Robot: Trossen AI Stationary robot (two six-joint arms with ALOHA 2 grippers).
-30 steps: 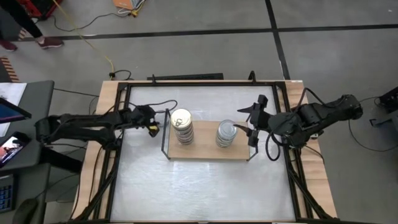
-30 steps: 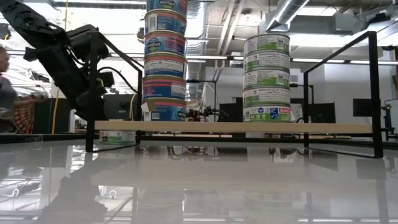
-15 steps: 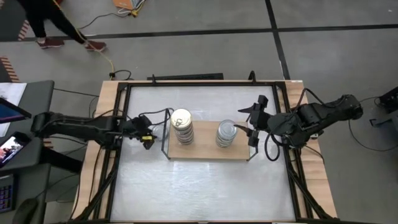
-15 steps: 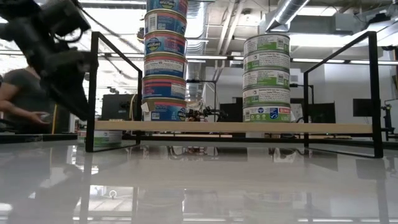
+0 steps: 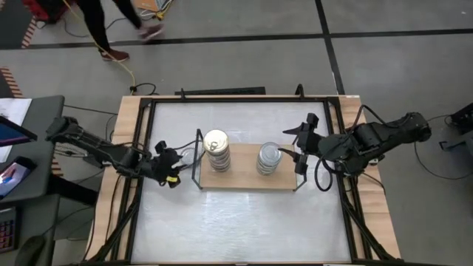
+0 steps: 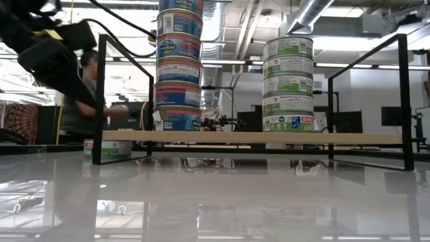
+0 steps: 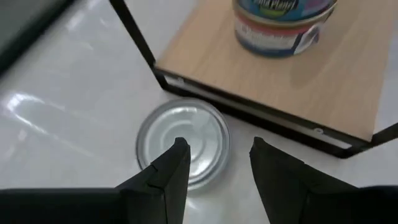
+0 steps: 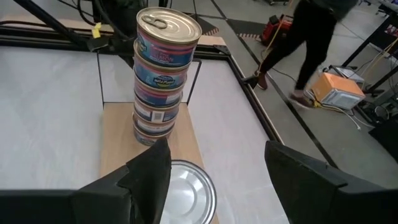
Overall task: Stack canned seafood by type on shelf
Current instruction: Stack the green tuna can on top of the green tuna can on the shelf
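The shelf sits mid-desk with 2 sorted stacks. The left claw has swung from the shelf's left end to hover, spread, over the last loose tin just outside that end. The right claw waits spread above the silver-lidded stack.

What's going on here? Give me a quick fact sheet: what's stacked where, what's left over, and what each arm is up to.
shelf: wooden board, black wire ends
left stack: gold-lidded tins, blue and pink labels
right stack: silver-lidded tins, green labels
loose tin: silver lid, on the table beside the shelf's left end
left gripper: fingers open, above the loose tin
right gripper: open, empty, at the shelf's right end
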